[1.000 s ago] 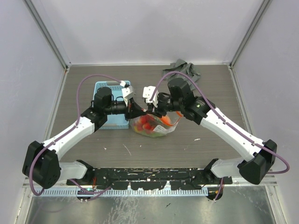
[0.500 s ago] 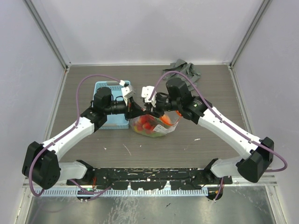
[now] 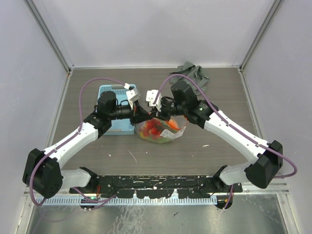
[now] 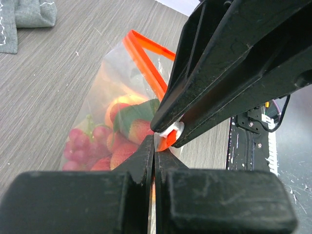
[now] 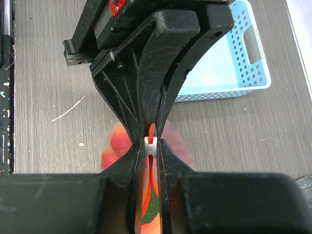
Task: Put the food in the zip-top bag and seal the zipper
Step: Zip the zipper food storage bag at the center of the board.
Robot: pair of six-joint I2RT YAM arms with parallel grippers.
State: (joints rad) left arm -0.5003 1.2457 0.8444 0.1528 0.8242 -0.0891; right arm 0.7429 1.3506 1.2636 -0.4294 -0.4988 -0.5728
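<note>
Tightly, the fingertips of the left gripper [image 4: 154,146] are pressed together on the zipper [image 4: 146,63], and no gap is seen between them. Directly opposite, nose to nose, the right gripper [image 5: 151,146] is closed on the same red-orange strip, where a small white piece [image 4: 169,132] is pinched between its tips. The two pairs of fingertips are almost touching. Beneath them the zip-top bag [image 3: 168,136] is hanging by its zipper, near the table's middle. The food [image 3: 155,127] is seen inside the clear plastic: strawberries [image 4: 139,130] with green leaves, purple grapes [image 4: 80,141] and an orange-yellow fruit [image 4: 122,103]. A light blue basket [image 5: 219,63] is set just beside the bag on the left arm's side, and a grey cloth [image 3: 191,72] is seen at the table's far edge.
</note>
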